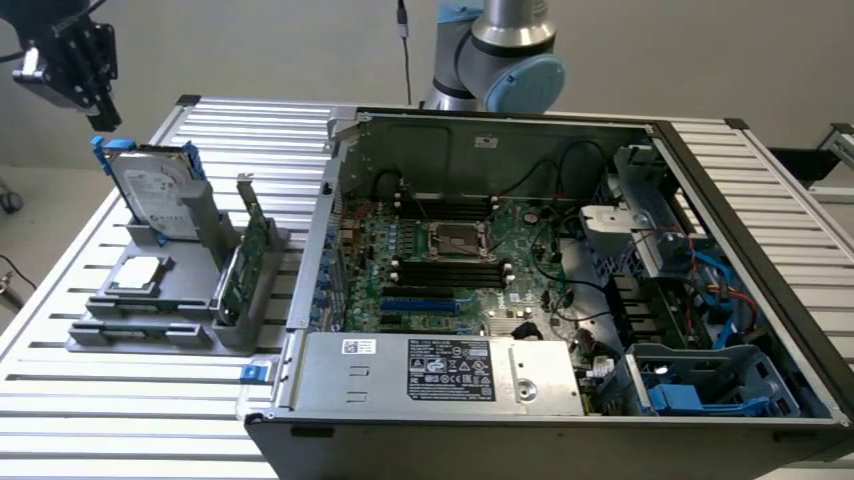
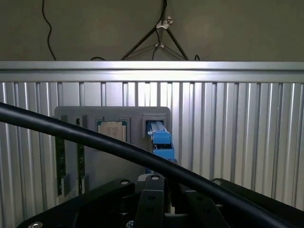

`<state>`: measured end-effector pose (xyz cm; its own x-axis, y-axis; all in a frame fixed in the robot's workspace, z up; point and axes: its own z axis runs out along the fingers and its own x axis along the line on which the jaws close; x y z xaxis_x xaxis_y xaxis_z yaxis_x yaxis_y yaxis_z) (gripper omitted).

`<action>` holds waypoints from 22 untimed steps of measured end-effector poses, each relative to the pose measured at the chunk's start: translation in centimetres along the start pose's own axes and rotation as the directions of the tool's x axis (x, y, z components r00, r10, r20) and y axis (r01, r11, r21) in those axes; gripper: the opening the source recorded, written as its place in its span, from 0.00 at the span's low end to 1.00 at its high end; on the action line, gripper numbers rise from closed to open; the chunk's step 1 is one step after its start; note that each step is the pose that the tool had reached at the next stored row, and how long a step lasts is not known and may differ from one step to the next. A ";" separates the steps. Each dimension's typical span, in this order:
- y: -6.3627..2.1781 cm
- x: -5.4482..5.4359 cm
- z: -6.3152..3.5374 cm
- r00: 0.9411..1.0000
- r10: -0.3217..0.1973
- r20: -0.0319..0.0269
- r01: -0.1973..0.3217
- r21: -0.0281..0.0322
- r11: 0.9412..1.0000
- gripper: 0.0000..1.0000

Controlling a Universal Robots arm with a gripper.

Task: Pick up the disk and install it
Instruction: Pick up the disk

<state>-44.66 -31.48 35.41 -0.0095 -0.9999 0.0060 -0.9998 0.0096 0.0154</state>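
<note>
The claw (image 1: 99,118) is hovering apart from the disk (image 1: 154,190), which is standing upright in the grey holder (image 1: 200,262) on the slatted table (image 1: 80,400). In the exterior view the disk is sitting at about five o'clock from the claw and nine o'clock from the open computer case (image 1: 481,140). I cannot tell whether the claw is spread or closed.

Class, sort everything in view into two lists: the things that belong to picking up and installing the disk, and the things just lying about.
Belongs to the job: disk, upright in the grey holder; tool above it; open computer case, likely its destination.
Lying about: square silver chip; green circuit card, both on the same holder.
</note>
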 end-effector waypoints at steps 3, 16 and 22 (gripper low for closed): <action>-0.21 0.0 0.00 1.000 -0.001 0.000 0.001 -0.002 1.000 0.36; -0.75 0.3 1.62 1.000 -0.009 0.000 0.009 -0.008 1.000 0.54; -0.76 0.3 2.70 1.000 -0.013 0.001 0.013 -0.008 1.000 0.54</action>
<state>-43.94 -31.76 32.70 0.0031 -1.0000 0.0052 -0.9997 -0.0030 0.0233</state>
